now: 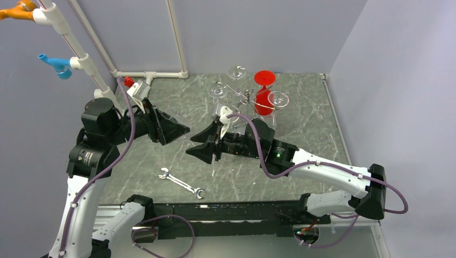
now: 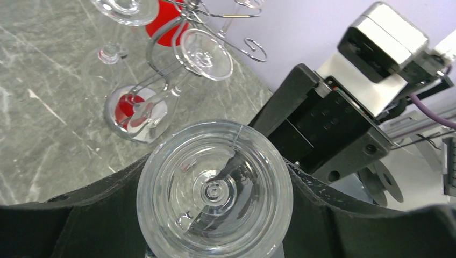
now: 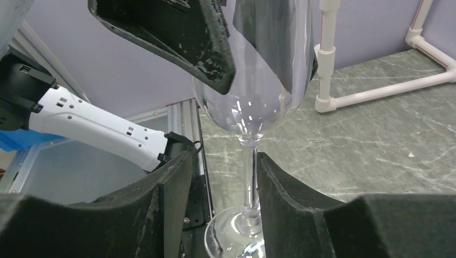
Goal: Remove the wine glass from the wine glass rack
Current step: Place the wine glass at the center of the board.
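A clear wine glass (image 2: 215,191) sits between the jaws of my left gripper (image 2: 215,220), which is shut on its bowl; I look along its axis. In the right wrist view the bowl (image 3: 253,102) hangs under the left gripper's black fingers (image 3: 177,37). The stem (image 3: 248,172) stands between the fingers of my right gripper (image 3: 223,183), touching the right one, with a gap on the left; that gripper is open. The chrome wire rack (image 1: 246,97) stands at the back, holding clear glasses and one red glass (image 1: 263,102). The grippers (image 1: 183,129) (image 1: 196,145) face each other in front of it.
A silver wrench (image 1: 182,184) lies near the front edge. A white pipe frame (image 1: 150,74) runs along the back left. The rack's shiny round base (image 2: 137,115) and curled arms (image 2: 253,51) show beyond the held glass. Walls close the right side and back.
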You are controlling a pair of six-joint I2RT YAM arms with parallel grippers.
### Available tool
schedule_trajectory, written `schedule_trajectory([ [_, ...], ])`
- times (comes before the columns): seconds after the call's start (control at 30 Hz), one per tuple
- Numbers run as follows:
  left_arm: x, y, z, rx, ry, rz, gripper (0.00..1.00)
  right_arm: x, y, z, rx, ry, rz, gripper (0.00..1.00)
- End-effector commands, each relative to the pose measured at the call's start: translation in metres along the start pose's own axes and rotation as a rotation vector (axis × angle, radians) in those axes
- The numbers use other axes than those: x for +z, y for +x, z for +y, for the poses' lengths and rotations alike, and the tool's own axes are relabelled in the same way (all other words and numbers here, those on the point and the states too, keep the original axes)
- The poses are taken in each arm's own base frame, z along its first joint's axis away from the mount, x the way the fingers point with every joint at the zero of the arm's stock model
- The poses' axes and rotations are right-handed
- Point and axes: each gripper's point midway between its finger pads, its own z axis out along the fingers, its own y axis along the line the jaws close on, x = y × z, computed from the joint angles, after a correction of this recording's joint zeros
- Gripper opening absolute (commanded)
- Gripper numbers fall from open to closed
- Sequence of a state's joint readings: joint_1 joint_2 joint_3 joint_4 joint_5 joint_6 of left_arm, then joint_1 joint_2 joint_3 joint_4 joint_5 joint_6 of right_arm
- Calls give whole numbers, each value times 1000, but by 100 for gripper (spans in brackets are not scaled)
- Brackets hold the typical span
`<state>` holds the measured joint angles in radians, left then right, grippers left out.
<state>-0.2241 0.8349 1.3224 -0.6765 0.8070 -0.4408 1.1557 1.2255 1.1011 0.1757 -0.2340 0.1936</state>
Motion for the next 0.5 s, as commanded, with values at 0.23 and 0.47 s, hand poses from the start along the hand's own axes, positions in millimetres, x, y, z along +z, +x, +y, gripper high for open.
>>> schedule_trajectory([
  [0.23, -4, -11, 31, 98, -170, -72, 0, -18, -48, 11, -6, 7, -86, 59],
  [0.47, -2, -14, 52, 109, -254, -95, 0, -39, -70, 14, 1, 41, -120, 88],
])
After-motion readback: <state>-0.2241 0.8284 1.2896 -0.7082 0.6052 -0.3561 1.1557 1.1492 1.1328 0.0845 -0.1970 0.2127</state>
